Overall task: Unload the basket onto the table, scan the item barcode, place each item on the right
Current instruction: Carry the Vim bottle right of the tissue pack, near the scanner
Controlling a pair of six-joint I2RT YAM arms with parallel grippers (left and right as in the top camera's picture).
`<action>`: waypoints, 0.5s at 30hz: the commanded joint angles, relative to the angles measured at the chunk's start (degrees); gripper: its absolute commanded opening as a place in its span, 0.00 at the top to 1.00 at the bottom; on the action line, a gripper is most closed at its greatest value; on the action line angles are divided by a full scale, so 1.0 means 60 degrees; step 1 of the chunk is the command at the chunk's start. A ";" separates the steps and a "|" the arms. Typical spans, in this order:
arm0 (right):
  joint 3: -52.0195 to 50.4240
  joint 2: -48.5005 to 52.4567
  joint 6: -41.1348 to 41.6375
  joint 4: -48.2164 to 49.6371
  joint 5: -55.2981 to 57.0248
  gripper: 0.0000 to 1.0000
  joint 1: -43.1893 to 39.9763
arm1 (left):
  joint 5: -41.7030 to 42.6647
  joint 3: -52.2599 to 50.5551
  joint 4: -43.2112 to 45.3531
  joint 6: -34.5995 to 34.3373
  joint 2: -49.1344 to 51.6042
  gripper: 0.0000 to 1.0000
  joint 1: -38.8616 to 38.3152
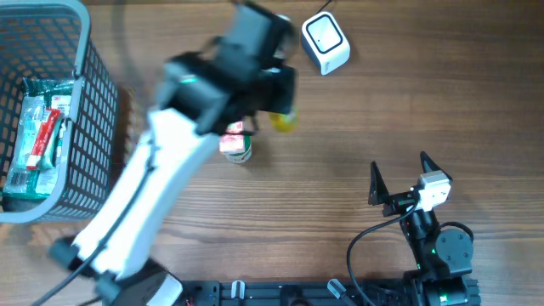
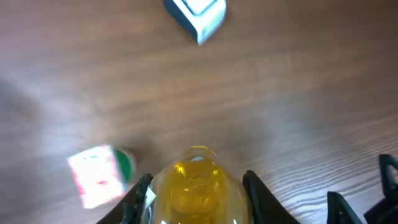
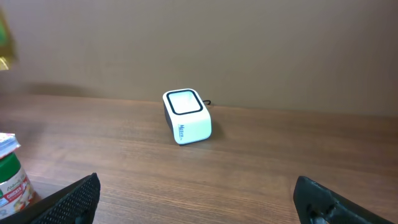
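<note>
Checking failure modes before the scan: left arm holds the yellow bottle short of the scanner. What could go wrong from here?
1. The yellow bottle looks smooth and rounded between the left jaws, so it might slip or twist.
2. No barcode shows on it in any view, so it may reach the scanner facing the wrong way.
3. The small green-and-white container stands close under the left arm and could get knocked.

A brown wood-grain table (image 1: pixel 357 110) fills the overhead view (its grain running left to right); behind it, in the right wrist view, rises a plain tan wall (image 3: pixel 261 43).
</note>
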 commanded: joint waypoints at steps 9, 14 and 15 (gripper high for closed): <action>-0.0007 -0.0058 -0.0109 0.0018 0.0091 0.00 -0.0047 | -0.0871 0.0051 0.0714 -0.2248 0.2284 0.79 -0.1512; -0.0011 -0.0058 -0.0109 0.0018 0.0091 0.00 -0.0047 | -0.0896 0.0051 0.0907 -0.2371 0.2656 0.76 -0.1566; -0.0011 -0.0058 -0.0113 0.0018 0.0095 0.00 -0.0047 | -0.0896 0.0051 0.0936 -0.2371 0.2699 0.76 -0.1574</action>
